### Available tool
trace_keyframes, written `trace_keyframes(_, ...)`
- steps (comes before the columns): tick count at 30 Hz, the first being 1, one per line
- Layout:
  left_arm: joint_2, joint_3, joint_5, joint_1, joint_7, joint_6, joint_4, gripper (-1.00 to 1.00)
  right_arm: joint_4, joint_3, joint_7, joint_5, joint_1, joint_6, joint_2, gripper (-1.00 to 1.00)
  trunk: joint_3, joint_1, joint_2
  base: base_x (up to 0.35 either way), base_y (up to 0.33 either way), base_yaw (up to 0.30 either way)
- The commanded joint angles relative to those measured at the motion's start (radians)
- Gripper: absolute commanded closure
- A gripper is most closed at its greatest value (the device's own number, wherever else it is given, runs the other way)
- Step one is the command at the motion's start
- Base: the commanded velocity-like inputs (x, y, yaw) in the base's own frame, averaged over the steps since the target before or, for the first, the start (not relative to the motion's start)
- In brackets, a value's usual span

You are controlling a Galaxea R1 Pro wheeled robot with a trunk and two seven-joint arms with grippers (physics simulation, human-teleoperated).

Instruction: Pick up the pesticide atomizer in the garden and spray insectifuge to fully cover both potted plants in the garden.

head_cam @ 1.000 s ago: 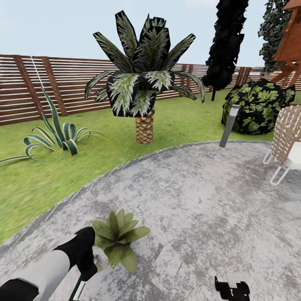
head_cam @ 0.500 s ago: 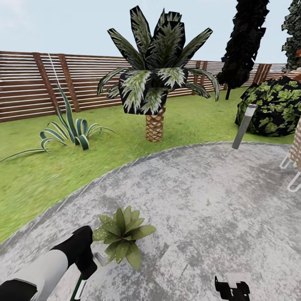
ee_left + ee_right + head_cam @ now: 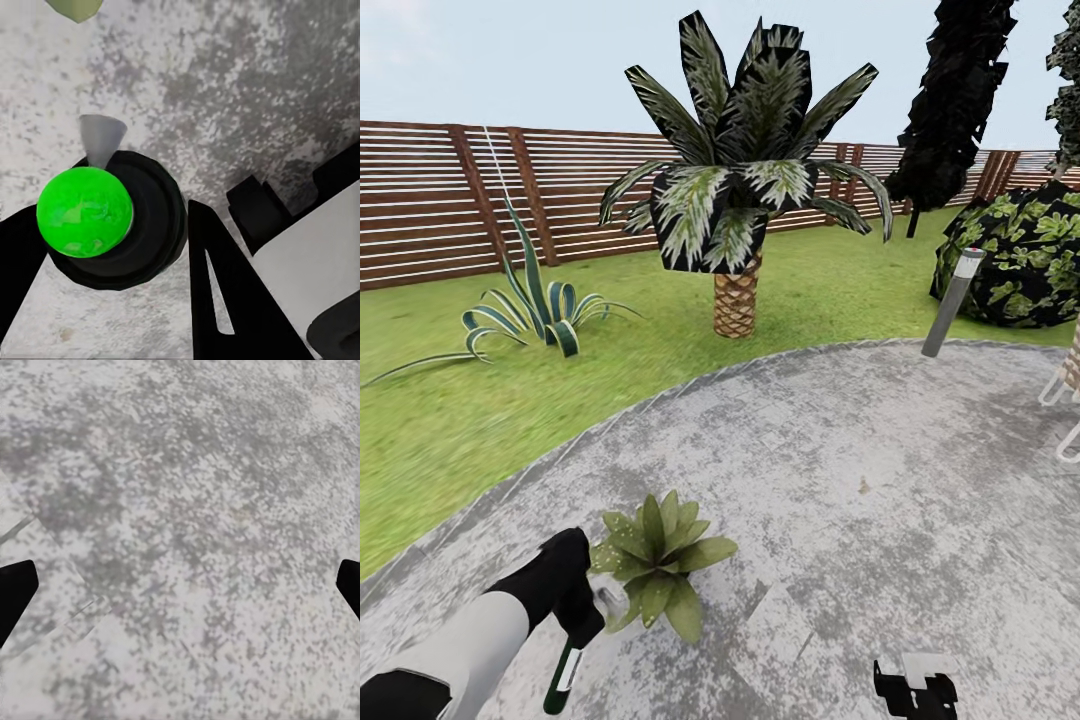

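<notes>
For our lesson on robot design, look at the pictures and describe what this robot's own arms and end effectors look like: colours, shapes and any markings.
The left arm is a smooth rounded tube in pale grey-white with glossy black sections at wrist and elbow. The left end effector has flat, black, wedge-shaped fingers, one with a narrow slot. The right end effector is a black, angular, notched bracket shape. No cables or markings show.

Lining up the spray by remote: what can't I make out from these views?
- Small speckled-leaf potted plant: its pot is hidden by leaves and the left gripper, head view.
- Slim white-and-green pesticide atomizer: its top is covered by the left gripper; the nozzle aim is unclear.
- Right gripper: cut off by the bottom edge.
</notes>
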Motion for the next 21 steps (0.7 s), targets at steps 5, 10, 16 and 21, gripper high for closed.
trace_keyframes(5, 0.012, -0.005, -0.007, 0.003, -0.011, -0.004, 0.031, 1.0, 0.001, -0.008, -0.003, 0.011, -0.001, -0.003, 0.001, -1.0, -0.001, 0.0, 0.0, 0.0, 0.0, 0.043)
trace_keyframes(10, 0.007, -0.004, -0.009, 0.003, -0.01, -0.004, 0.036, 1.0, 0.001, -0.008, -0.004, 0.011, -0.001, -0.003, 0.001, -1.0, -0.001, 0.0, 0.0, 0.0, 0.0, 0.251)
trace_keyframes(16, 0.004, -0.005, -0.01, 0.003, -0.001, -0.004, 0.036, 1.0, 0.001, -0.008, -0.004, 0.011, -0.001, -0.003, -0.001, -1.0, -0.001, 0.0, 0.0, 0.0, 0.0, 0.144)
trace_keyframes(21, 0.004, -0.006, -0.008, 0.003, -0.007, -0.004, 0.036, 1.0, 0.003, -0.008, -0.002, 0.012, -0.001, -0.003, -0.004, -1.0, -0.001, 0.0, 0.0, 0.202, -0.125, 0.002)
